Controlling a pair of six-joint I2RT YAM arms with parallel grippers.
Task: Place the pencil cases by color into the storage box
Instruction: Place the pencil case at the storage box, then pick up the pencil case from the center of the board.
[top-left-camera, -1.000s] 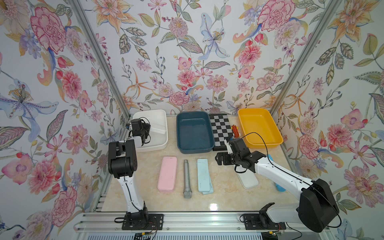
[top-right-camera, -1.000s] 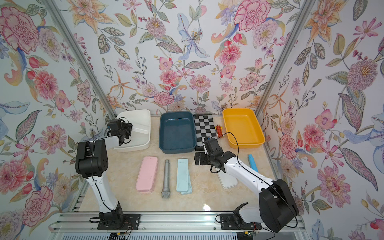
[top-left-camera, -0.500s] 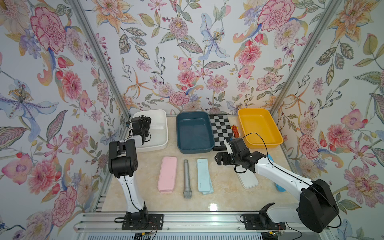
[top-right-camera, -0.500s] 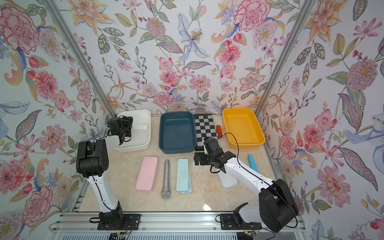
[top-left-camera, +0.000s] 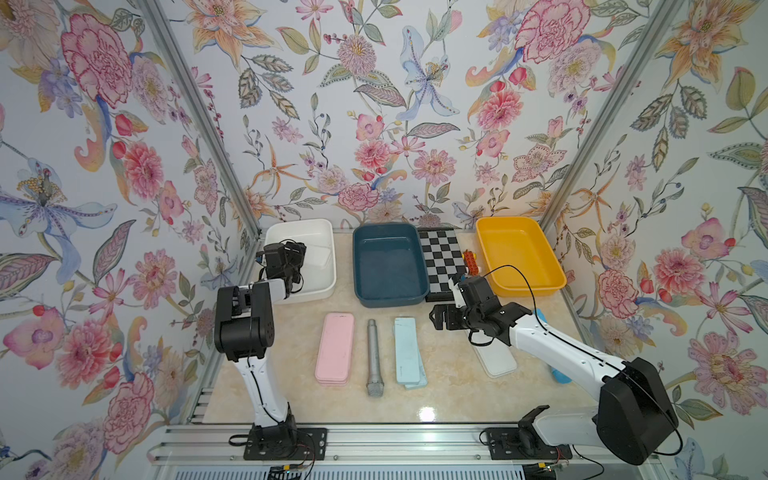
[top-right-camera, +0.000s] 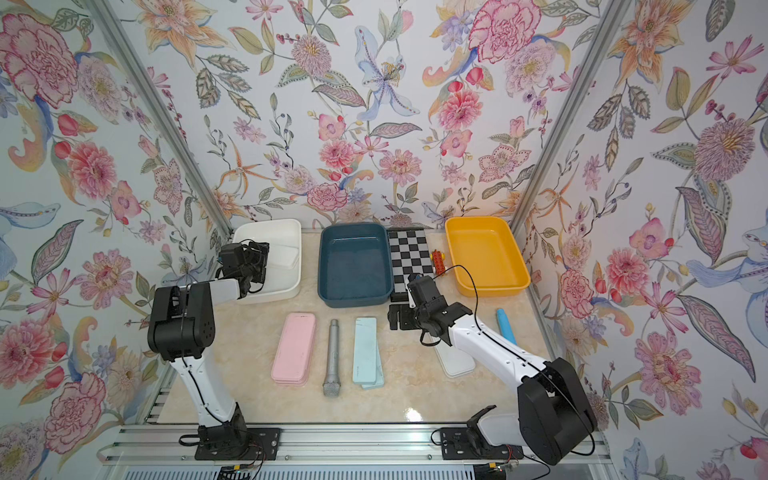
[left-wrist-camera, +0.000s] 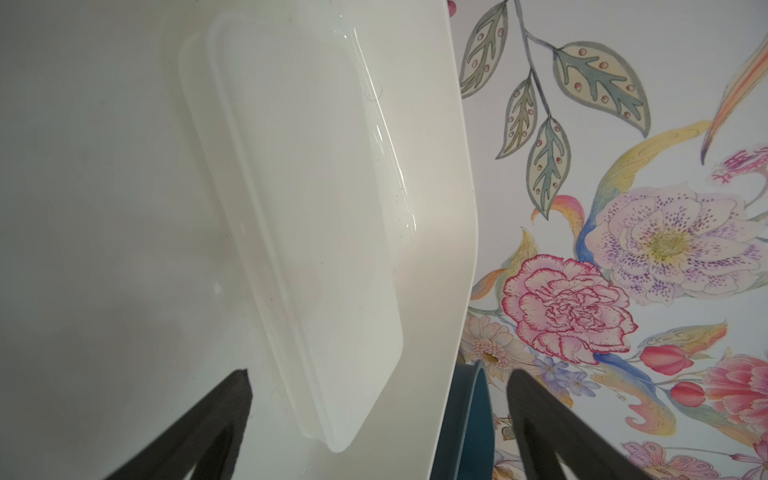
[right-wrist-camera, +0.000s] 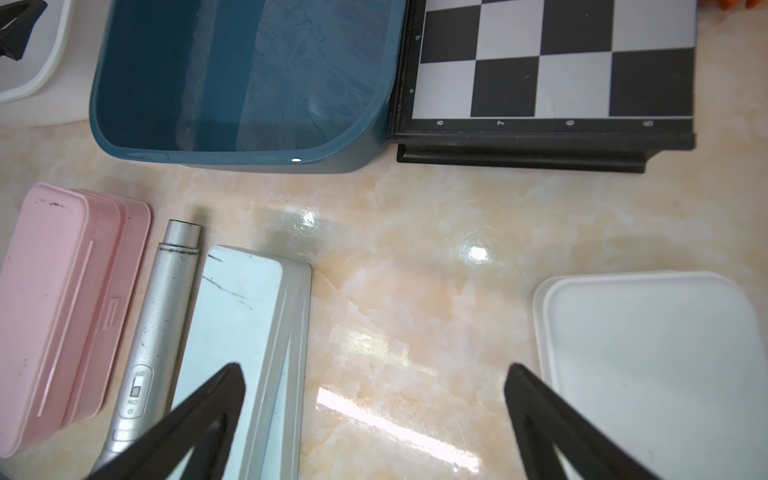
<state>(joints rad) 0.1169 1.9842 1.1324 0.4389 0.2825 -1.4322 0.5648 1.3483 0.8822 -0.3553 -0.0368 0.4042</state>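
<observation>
A white pencil case lies flat in the white storage box at the back left. My left gripper hovers just above it, open, holding nothing; in a top view the left gripper sits over the box's left half. Two stacked pink cases and two stacked pale blue cases lie mid-table. Another white case lies partly under my right arm. My right gripper is open over bare table between the blue stack and that white case.
A grey microphone lies between the pink and blue stacks. A dark blue box and a yellow box stand at the back, with a chessboard and an orange toy between them. A bright blue tube lies at the right.
My left gripper has opened and let the white case go into the white box. The right arm has hardly moved.
</observation>
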